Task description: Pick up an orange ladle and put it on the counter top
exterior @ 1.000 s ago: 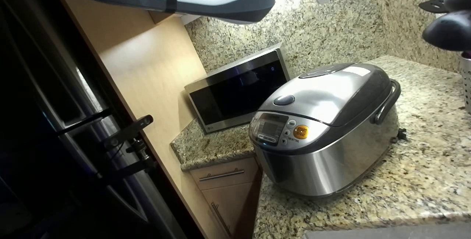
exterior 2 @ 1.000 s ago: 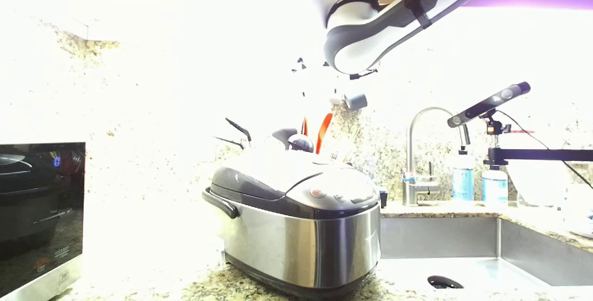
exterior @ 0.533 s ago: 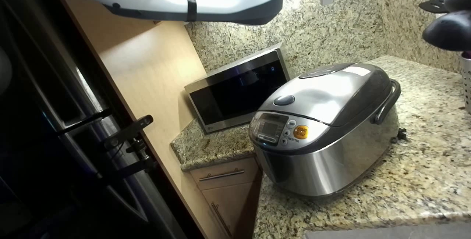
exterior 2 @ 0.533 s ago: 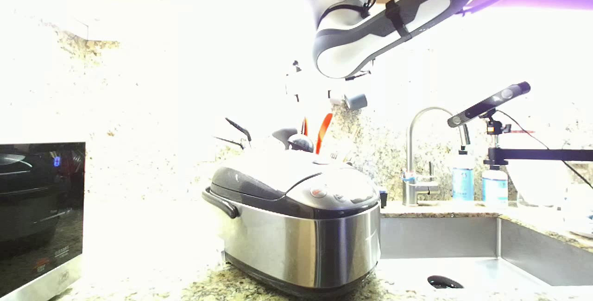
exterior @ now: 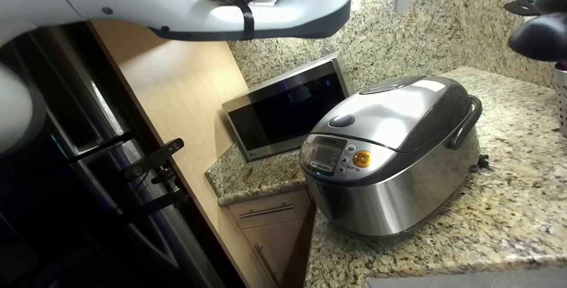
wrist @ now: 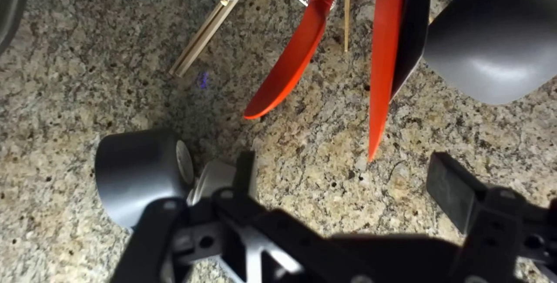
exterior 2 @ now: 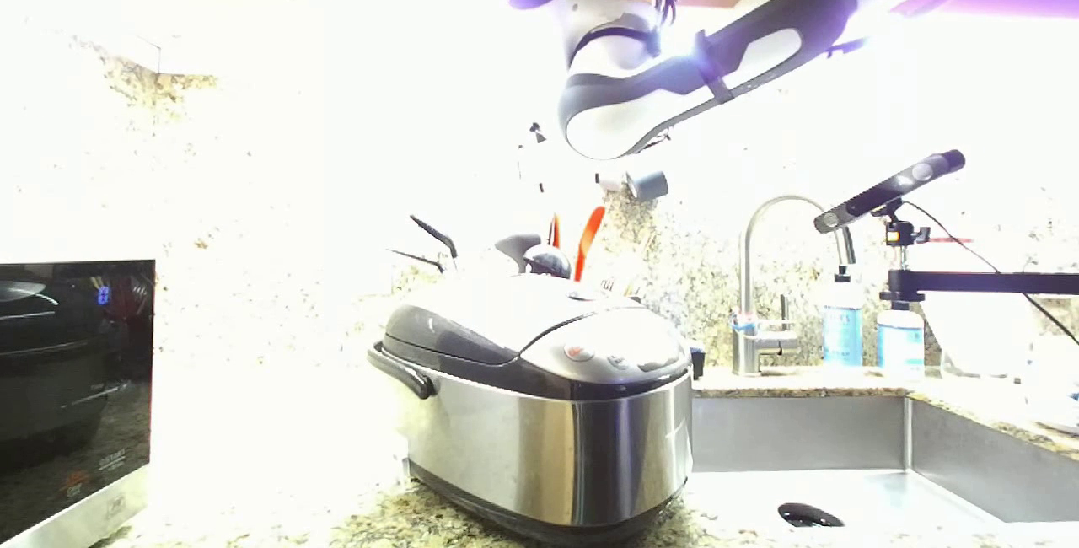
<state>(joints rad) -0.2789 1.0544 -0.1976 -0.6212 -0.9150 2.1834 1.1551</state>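
Kitchen: speckled wall at the back, cooker and microwave in both exterior views
Ladle: likely the straight orange one in the wrist view, not held; in an exterior view orange tips rise behind the cooker, bases hidden
Curved one: near the ladle, and could be the ladle instead
Gripper: jaws spread wide, nothing between them; the ladle's tip points toward the gap, depth unclear
Counter: the goal, with the ladle not yet laid on it
Ladle's pick-up: not done; this looks like lining up for the grasp
Ladle's put-down: all left, namely closing on it, lifting it out and setting it down
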